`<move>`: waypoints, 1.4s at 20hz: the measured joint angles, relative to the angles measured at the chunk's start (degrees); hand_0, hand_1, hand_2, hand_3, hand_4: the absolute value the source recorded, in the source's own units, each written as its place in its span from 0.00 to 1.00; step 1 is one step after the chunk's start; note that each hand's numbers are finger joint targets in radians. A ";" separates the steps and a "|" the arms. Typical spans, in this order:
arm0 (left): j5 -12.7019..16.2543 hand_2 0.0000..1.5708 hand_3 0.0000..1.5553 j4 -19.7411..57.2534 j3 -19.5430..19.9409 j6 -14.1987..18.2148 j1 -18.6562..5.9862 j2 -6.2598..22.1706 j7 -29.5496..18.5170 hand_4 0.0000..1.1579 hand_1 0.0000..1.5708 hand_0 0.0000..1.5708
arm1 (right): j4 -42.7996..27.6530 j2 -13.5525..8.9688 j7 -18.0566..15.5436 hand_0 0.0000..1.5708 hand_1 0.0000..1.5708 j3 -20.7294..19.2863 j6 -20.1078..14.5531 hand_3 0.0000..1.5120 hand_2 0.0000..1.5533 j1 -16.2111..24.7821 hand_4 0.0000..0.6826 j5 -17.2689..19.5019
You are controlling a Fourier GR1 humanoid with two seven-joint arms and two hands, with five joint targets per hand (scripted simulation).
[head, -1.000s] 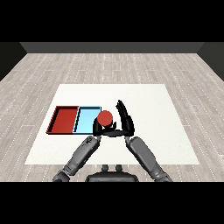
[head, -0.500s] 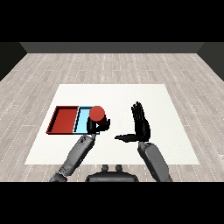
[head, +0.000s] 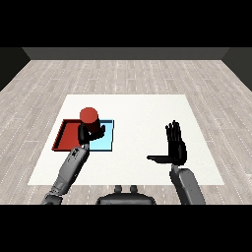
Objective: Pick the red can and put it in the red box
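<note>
Head view: left hand is curling its fingers round the red can, holding it upright and lifted above the trays, roughly over the line where the red tray meets the light blue tray. Whether the can is hanging more over red or over blue is hard to tell from this angle. Right hand is hovering well apart on the right side of the white worktop, fingers straight and pressed together pointing far, thumb sticking out to the left, holding nothing.

Carrying seems to be the step in hand: the can is picked up but is not yet resting in any tray. By my reading, the next move is calling for the left hand to shift further left until the can is hanging plainly over the red tray, then to lower it and uncurl.
</note>
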 measured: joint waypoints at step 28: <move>-13.44 0.00 0.00 63.96 5.39 -12.82 -14.18 14.25 10.09 0.17 0.00 0.00 | 17.91 1.82 -7.50 0.00 0.00 -6.45 4.49 0.00 0.00 -4.49 0.00 -0.89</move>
